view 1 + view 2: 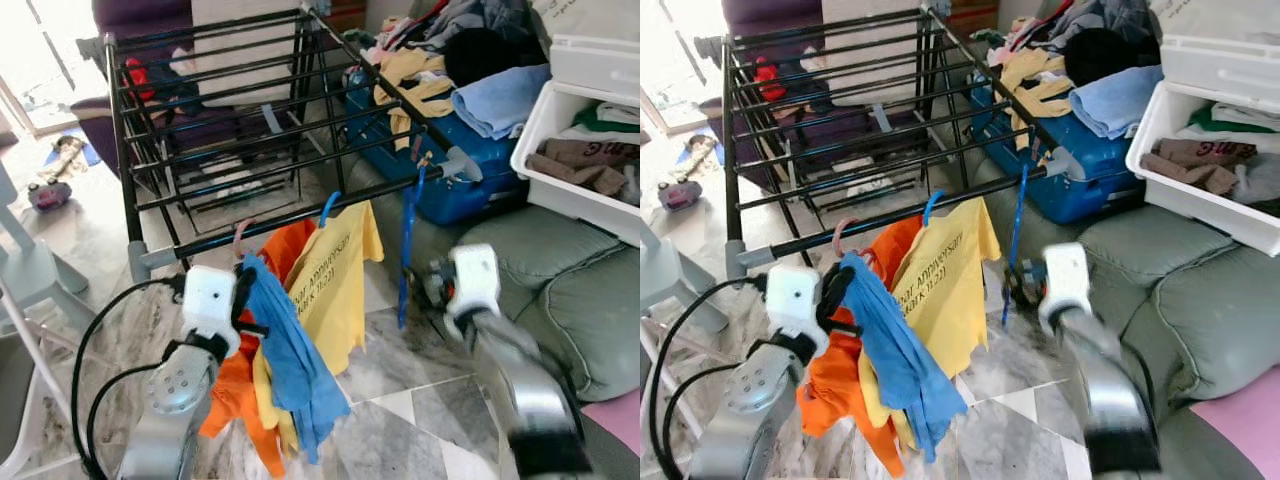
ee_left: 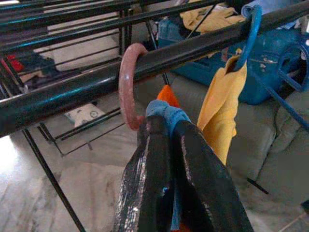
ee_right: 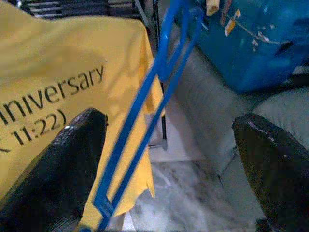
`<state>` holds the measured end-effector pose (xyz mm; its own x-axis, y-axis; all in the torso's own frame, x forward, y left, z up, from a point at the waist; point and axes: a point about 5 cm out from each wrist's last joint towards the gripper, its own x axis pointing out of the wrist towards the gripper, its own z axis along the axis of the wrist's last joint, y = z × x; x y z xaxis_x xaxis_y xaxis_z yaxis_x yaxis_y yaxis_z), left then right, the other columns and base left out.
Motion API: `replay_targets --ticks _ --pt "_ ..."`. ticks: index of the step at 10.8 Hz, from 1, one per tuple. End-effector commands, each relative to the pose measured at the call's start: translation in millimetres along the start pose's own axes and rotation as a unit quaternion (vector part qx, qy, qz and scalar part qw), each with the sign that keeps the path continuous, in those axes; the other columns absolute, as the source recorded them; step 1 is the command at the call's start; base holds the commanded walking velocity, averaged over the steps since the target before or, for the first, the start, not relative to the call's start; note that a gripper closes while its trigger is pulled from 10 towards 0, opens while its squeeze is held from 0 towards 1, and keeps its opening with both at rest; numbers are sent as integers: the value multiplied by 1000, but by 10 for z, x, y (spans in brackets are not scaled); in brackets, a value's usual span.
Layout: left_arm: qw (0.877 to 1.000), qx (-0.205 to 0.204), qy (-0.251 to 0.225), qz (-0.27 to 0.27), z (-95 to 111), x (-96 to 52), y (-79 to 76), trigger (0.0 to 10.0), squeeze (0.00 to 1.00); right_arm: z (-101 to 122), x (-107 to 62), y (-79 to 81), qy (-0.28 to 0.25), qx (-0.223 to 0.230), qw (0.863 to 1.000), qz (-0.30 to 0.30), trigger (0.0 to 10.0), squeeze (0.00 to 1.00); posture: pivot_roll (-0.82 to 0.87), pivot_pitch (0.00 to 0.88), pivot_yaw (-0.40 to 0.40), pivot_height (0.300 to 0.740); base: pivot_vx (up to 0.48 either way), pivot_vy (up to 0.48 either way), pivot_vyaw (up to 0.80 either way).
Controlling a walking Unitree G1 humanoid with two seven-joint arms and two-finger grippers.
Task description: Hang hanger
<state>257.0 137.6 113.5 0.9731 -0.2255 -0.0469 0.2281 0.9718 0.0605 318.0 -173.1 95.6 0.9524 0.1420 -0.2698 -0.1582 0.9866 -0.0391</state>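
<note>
Head eyes look down; wrists near rack [image 1: 250, 232].

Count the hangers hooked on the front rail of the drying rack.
3: a pink hanger carrying the orange garment, a blue hanger carrying the yellow shirt, and an empty blue hanger nearest the sofa. Cloth may hide more.

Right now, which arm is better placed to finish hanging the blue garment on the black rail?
The left. Its pincer is shut on the blue cloth garment right under the black metal drying-rack rail, beside the pink plastic hook. The right pincer is open, by the empty blue plastic hanger.
</note>
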Motion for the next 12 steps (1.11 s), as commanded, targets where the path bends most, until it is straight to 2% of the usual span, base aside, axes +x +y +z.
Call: replay_targets --ticks 1,3,5,7,9,12 --pt "1000 2 -3 -1 34 10 25 10000 0 -8 73 28 11 3 1000 6 10000 0 -111 0 55 740 0 0 0" --pt "1000 4 -1 -8 42 21 15 10000 0 11 218 105 25 6 999 39 10000 0 -103 0 60 740 0 0 0" --pt "1000 5 1 -14 50 37 6 10000 0 -159 250 29 73 4 996 50 10000 0 -94 0 56 740 0 0 0" --pt "1000 4 2 -11 47 19 4 10000 0 -302 173 -201 97 -3 995 -9 10000 0 -91 0 52 740 0 0 0" --pt "1000 3 3 -19 44 31 -16 10000 0 -207 194 -318 68 -6 997 -29 10000 0 -99 0 63 740 0 0 0" --pt "1000 4 3 -24 50 65 -27 10000 0 14 319 -254 37 -26 999 3 10000 0 -97 0 64 740 0 0 0"
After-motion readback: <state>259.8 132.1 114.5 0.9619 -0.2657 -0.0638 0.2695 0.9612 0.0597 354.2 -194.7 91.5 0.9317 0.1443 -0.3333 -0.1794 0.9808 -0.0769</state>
